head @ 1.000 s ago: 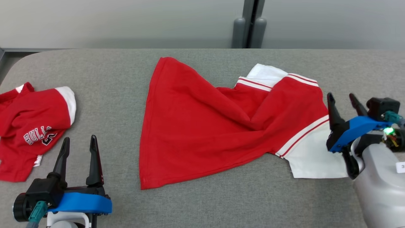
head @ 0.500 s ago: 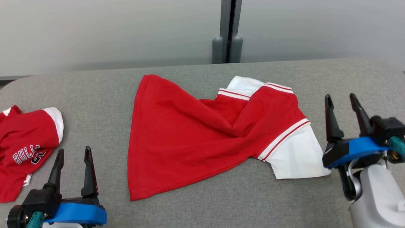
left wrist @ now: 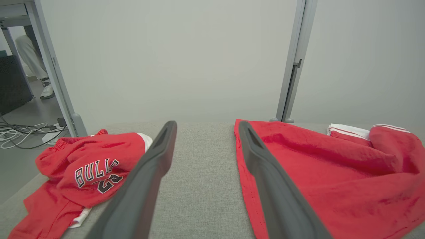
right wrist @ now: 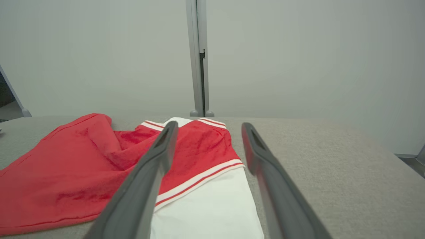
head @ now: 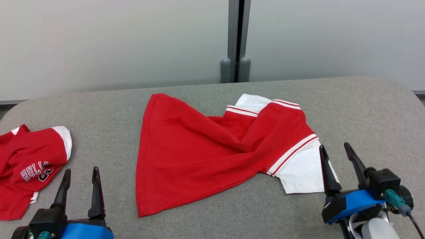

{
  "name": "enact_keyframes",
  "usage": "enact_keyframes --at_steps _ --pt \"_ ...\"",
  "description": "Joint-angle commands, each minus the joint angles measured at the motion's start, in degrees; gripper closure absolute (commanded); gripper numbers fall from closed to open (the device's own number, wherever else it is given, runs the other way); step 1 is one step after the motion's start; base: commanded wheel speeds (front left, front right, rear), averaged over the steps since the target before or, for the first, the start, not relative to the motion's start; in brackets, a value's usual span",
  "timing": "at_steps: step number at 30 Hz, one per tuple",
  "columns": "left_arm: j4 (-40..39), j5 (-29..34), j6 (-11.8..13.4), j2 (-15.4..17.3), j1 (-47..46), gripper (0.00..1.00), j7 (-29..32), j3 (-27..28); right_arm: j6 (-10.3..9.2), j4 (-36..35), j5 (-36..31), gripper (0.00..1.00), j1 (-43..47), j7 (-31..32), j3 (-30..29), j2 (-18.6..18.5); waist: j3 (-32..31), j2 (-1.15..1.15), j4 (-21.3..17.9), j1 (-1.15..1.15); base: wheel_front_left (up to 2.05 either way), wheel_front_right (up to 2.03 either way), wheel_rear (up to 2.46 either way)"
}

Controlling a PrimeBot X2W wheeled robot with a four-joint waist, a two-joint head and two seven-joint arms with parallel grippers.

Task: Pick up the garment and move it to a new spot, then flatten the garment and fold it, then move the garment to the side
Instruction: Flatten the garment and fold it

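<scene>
A red garment (head: pixel 196 156) with white, red-striped sleeves lies rumpled and twisted in the middle of the grey table (head: pixel 365 109); it also fills the right of the left wrist view (left wrist: pixel 325 172) and the left of the right wrist view (right wrist: pixel 83 172). My left gripper (head: pixel 81 171) stands open at the lower left, left of the garment's hem, holding nothing. My right gripper (head: pixel 334 146) is open at the lower right, its left finger over the edge of the white sleeve (head: pixel 303 171), empty.
A second red garment with "BULLS" lettering (head: pixel 30 162) lies crumpled at the table's left edge, also in the left wrist view (left wrist: pixel 89 166). A pale partition wall with a grey post (head: pixel 235 39) stands behind the table. Cables lie on the floor (left wrist: pixel 23 134) beyond the left edge.
The head camera has tilted up, so the whole scene sits lower in the picture. My right gripper has moved up and over the edge of the white sleeve, staying open. The garment lies unchanged.
</scene>
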Motion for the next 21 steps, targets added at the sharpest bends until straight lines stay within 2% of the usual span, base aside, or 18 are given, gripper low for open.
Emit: enact_keyframes --at_steps 1,10,21 --pt "0.0 0.6 -0.1 0.0 0.5 0.00 -0.2 0.3 0.01 -0.8 -0.9 0.00 2.1 0.9 0.2 0.4 -0.2 0.00 0.2 0.01 0.00 0.00 0.00" --pt "0.7 1.7 0.0 -0.3 0.8 0.00 -0.2 0.7 0.01 -3.4 -1.2 0.00 6.2 3.4 0.3 0.8 -0.7 0.00 0.9 0.01 0.00 0.00 0.00" --pt "1.4 2.6 0.1 -0.3 0.1 0.00 -0.2 0.6 0.01 -4.4 -0.3 0.00 6.6 4.1 0.5 0.8 -0.5 0.00 1.2 0.01 0.00 0.00 0.00"
